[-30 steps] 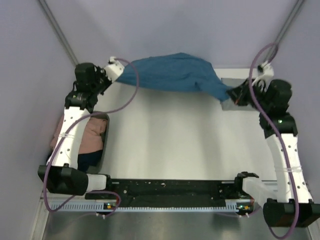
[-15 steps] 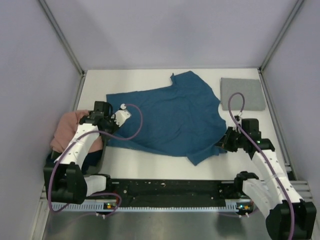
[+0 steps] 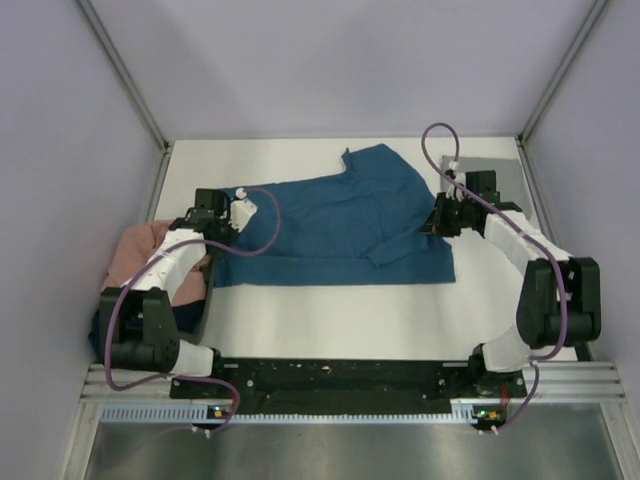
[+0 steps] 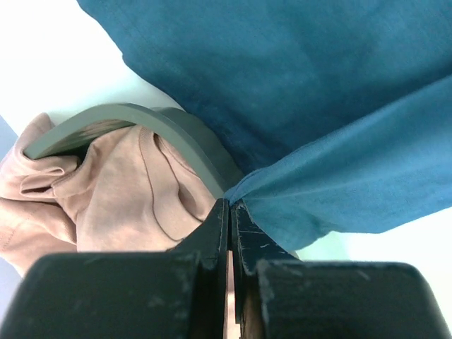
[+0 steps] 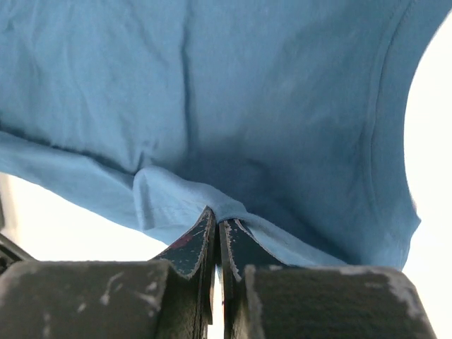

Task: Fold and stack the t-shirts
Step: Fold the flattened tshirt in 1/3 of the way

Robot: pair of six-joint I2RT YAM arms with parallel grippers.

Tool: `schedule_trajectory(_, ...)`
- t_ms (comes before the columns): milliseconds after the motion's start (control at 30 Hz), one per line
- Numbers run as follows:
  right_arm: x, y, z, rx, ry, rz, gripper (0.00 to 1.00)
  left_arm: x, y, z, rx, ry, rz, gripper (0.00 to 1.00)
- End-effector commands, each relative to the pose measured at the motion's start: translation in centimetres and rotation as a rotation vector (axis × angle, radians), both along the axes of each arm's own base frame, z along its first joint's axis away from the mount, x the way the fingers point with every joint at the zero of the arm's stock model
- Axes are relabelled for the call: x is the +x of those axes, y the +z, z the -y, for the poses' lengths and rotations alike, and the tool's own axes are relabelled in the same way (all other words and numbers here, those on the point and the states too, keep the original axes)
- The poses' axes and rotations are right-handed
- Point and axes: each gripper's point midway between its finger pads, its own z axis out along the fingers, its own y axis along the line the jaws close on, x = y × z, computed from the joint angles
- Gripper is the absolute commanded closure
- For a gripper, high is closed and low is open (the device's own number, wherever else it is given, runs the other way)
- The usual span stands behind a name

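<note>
The teal-blue t-shirt (image 3: 330, 225) lies spread across the middle of the table, its near edge a straight line with a fold lying on top at the right. My left gripper (image 3: 216, 236) is shut on a pinch of its left edge, seen close in the left wrist view (image 4: 229, 205). My right gripper (image 3: 431, 222) is shut on a pinch of the cloth at its right side (image 5: 217, 215). The grey t-shirt (image 3: 507, 168) lies folded at the back right, partly behind my right arm. The salmon-pink t-shirt (image 3: 140, 255) is bunched at the left. I cannot make out the dark navy one.
A dark grey bin (image 4: 141, 116) at the table's left edge holds the pink shirt (image 4: 106, 191), right beside my left gripper. Grey walls close in the table at left, back and right. The arms' black base rail (image 3: 340, 378) runs along the near edge.
One second ago the teal shirt hung in the air at the back. It then dropped onto the table. Both grippers have since moved away from the near edge, folding its near part over.
</note>
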Motion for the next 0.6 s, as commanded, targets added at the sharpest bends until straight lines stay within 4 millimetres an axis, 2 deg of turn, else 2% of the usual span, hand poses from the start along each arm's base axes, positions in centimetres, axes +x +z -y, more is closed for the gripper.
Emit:
schedule_trajectory(0,3.9,0.6,-0.8,-0.029,0.119,0.093,1.0,3.1,1.5,-0.9,0.003,0.108,0.114,1.0)
schedule_trajectory(167,6.4,0.3,-0.7,-0.049,0.137,0.133,1.0,3.3,0.8,-1.8,0.041,0.159,0.1,1.0)
schedule_trajectory(267,7.4,-0.8,0.5,-0.062,0.104,0.109,1.0,3.1,0.4,-2.2,0.066,0.166,0.085,1.0)
schedule_trajectory(367,8.1,-0.9,1.9,-0.055,0.066,0.114,1.0,3.0,0.2,-2.3,0.075,0.154,0.07,1.0)
schedule_trajectory(567,8.7,-1.2,0.6,0.013,0.126,0.12,1.0,3.1,-0.6,-2.0,0.076,0.122,0.019,1.0)
